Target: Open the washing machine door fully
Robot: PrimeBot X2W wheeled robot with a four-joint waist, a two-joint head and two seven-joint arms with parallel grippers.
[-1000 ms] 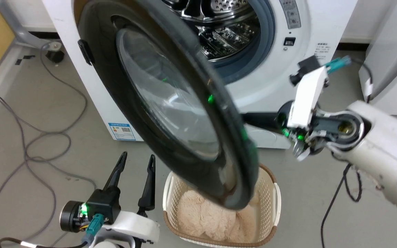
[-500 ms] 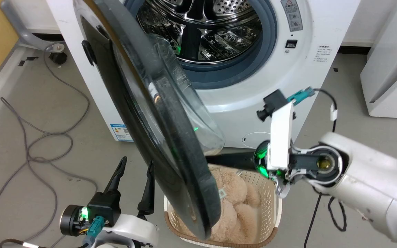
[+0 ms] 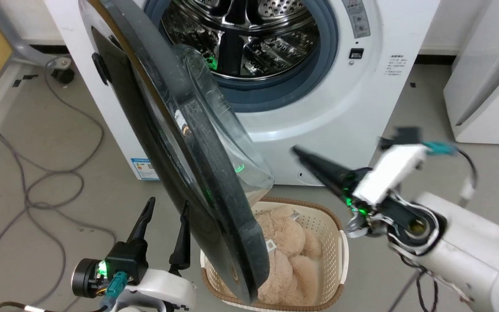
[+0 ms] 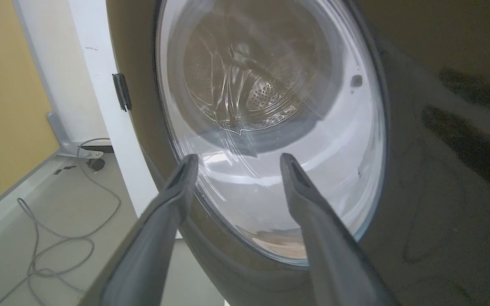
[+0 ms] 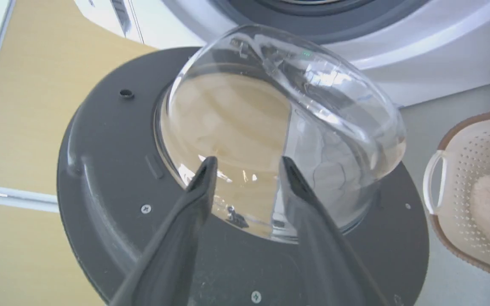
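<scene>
The round glossy black door (image 3: 215, 173), its clear glass bowl (image 5: 279, 127) bulging, is standing ajar from the white washer (image 3: 319, 117); left tool (image 3: 167, 203) and right tool (image 5: 247, 163) are gaping empty.

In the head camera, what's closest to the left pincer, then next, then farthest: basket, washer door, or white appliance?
1. Washing machine door, right beside the left pincer.
2. Basket, bottom middle.
3. White appliance, far right.
</scene>
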